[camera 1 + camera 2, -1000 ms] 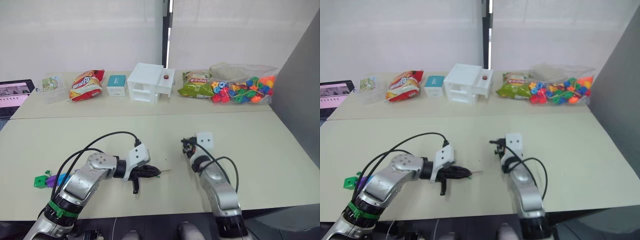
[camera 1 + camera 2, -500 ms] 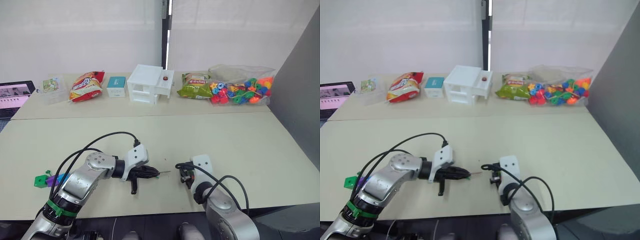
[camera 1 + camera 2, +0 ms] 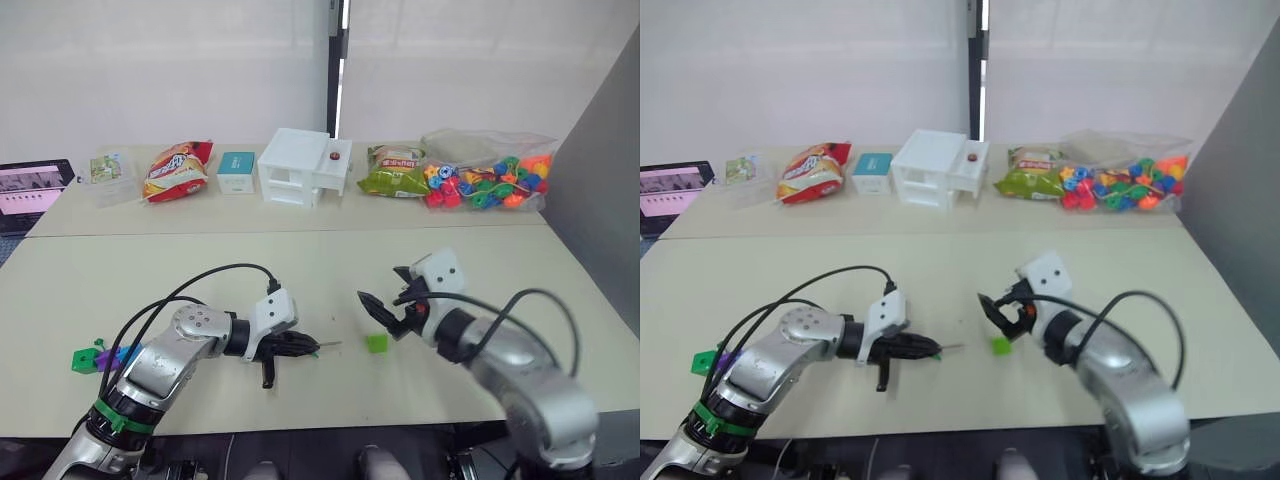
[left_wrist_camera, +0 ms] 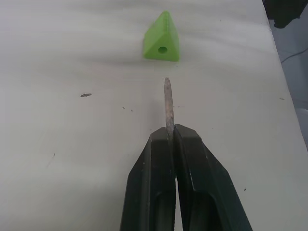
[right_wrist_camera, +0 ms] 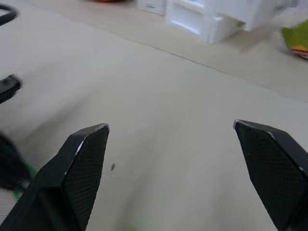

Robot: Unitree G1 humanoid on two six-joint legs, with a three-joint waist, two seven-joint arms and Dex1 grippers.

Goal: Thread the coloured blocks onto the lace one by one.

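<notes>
- The light green block lies alone on the table, its side with a small round hole facing the lace tip (in the left wrist view it looks wedge-shaped).
- The lace tip, stiff, thin and pale, points at that hole, near but apart from it.
- The other blocks, green, purple and blue, lie together near the table's left edge.

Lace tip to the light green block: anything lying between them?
No. In the left wrist view, bare table separates the lace tip, pinched in the left gripper, from the light green block.
</notes>
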